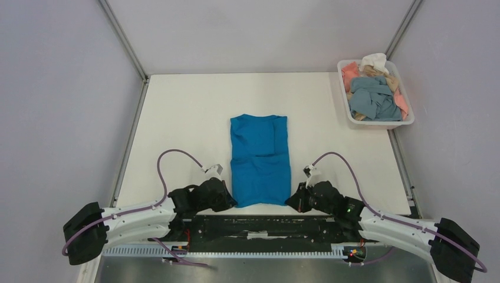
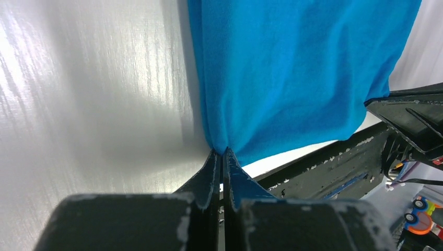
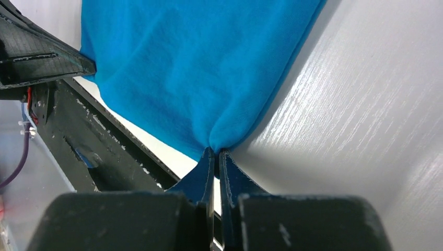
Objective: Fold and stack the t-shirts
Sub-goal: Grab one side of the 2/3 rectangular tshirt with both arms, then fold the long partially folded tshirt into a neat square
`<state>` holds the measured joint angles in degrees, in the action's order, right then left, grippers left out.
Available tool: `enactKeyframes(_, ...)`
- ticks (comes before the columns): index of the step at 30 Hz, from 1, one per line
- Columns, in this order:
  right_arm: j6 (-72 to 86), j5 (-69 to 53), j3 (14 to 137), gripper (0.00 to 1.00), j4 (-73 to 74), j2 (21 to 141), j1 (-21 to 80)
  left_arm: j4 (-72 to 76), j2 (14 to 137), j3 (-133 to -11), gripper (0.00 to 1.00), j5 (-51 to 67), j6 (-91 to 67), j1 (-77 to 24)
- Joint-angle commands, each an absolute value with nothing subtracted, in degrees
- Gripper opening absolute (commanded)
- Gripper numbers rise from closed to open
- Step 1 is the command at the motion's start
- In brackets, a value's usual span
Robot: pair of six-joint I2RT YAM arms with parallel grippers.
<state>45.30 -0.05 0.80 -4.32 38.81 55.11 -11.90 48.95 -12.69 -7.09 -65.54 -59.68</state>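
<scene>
Blue t-shirt pinched at both near corners
It lies folded mid-tabletop by the near edge; left gripper and right gripper each clamp a corner. Other t-shirts fill the far-right tray.

Bright blue t-shirt ahead of left gripper: soft, matt, fine-knit cloth. Fingers: matt black, scuffed edges. Table left of it: white, grained, semi-glossy.
</scene>
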Motion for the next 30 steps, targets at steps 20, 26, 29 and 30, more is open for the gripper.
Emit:
enactKeyframes(20, 31.6, 19.9, 21.1, 0.0, 1.9, 37.5, 55.3, -18.4, 47.4, -34.2, 0.02, -26.5, -53.8, -58.6)
enactKeyframes(26, 28.5, 27.6, 28.8, 0.0, 2.1, 43.8, 54.0, -16.6, 52.7, -40.6, 0.02, -23.7, -50.2, -50.1)
enactKeyframes(29, 26.5, 25.4, 33.2, 0.0, 1.8, 48.7, 50.2, -15.8, 56.3, -42.8, 0.02, -19.3, -49.1, -43.9)
enactKeyframes(30, 25.0, 21.6, 35.7, 0.0, 0.5, 52.0, 46.3, -14.8, 58.2, -44.5, 0.02, -19.1, -47.7, -40.6)
